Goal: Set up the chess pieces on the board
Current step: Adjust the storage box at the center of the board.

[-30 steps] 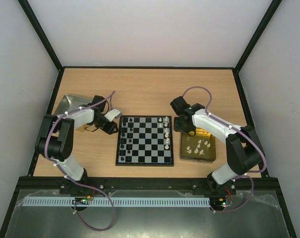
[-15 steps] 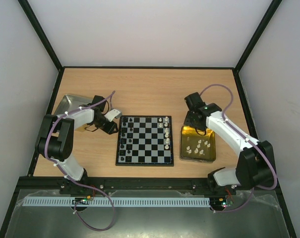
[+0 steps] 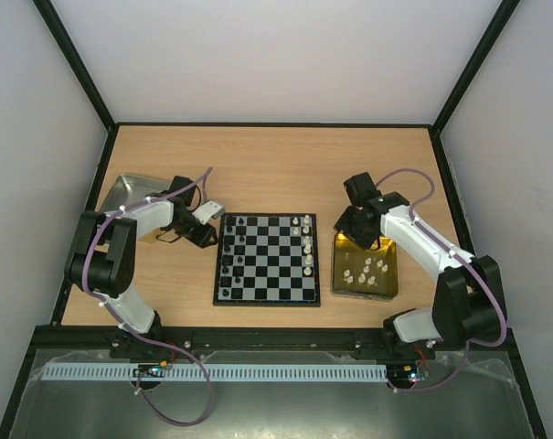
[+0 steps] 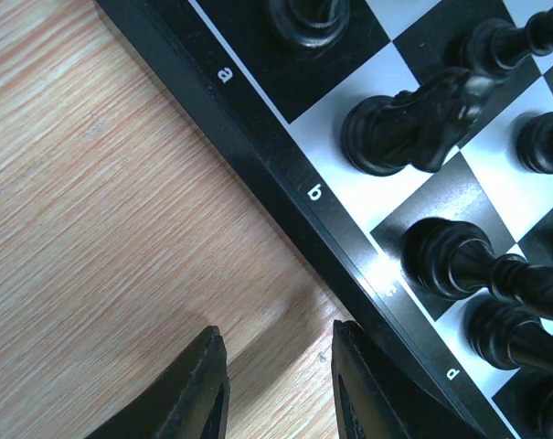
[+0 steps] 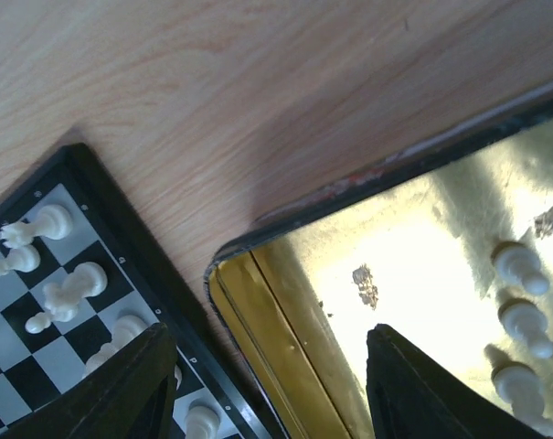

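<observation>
**Gold tray's white pieces sit on the near side of your right jaws**

Your right arm (image 3: 422, 247) is the one to use. Its jaws stand wide apart and empty, over the far-left corner of the gold tray (image 5: 258, 240), just beside the board (image 3: 267, 297). The loose white pieces (image 3: 365, 271) you want are gathered in the middle of that tray, toward the arm bases from the jaws. In the right wrist view they show at the right edge (image 5: 523, 320), outside the right finger (image 5: 422, 393), so none is lined up between the fingers yet. Whether they stand or lie flat is hard to tell at this size, so check each piece's long axis before closing.

Your left arm (image 3: 121, 247) is well apart from that tray. Its jaws hang over bare worktop (image 4: 93, 210) at the board's left rim, partly open and holding nothing, next to the black pieces (image 4: 413, 123) already ranked there. Some white pieces (image 3: 306, 240) already stand on the board's right side.
</observation>
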`<state>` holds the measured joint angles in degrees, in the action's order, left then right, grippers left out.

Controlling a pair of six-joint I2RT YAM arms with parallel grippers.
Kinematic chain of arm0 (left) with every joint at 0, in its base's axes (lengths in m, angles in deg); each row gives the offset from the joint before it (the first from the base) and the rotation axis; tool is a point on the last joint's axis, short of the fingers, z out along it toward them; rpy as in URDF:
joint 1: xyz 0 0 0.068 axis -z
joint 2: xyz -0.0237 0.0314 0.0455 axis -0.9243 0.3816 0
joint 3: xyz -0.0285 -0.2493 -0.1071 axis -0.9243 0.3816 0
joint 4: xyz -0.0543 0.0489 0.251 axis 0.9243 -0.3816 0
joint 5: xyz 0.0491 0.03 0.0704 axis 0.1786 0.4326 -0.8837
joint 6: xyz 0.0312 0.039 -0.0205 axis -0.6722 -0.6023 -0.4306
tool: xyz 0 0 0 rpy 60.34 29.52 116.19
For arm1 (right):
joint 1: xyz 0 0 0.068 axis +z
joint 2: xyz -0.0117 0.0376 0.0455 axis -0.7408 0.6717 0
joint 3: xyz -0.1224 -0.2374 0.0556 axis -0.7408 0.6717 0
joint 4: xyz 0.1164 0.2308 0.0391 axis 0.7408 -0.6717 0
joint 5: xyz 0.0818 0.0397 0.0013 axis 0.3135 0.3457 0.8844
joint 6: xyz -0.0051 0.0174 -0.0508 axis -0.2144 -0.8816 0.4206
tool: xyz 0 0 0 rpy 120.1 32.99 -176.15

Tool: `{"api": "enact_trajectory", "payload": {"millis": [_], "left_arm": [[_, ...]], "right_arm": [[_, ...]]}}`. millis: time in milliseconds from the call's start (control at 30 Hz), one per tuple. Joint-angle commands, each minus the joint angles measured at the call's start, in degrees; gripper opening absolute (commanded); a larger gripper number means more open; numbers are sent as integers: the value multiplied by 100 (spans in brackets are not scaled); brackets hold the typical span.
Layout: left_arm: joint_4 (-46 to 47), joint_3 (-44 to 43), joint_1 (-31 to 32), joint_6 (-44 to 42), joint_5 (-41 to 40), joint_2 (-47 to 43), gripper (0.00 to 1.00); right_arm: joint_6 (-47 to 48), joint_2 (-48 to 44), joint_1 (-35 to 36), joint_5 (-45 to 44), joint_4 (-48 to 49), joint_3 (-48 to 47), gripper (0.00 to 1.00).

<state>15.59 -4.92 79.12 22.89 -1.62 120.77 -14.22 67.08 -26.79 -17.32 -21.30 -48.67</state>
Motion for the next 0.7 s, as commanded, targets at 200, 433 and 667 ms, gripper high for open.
{"api": "enact_trajectory", "payload": {"millis": [200,433,667], "left_arm": [[-86,226,-13,-65,-34,134,33],[-78,235,-13,-72,-26,151,33],[-47,261,-21,-89,-49,152,33]], "right_arm": [[-1031,301,-74,-9,152,29,54],[-1155,549,-260,-108,360,-104,54],[-1074,846,-404,-196,447,-259,52]]}}
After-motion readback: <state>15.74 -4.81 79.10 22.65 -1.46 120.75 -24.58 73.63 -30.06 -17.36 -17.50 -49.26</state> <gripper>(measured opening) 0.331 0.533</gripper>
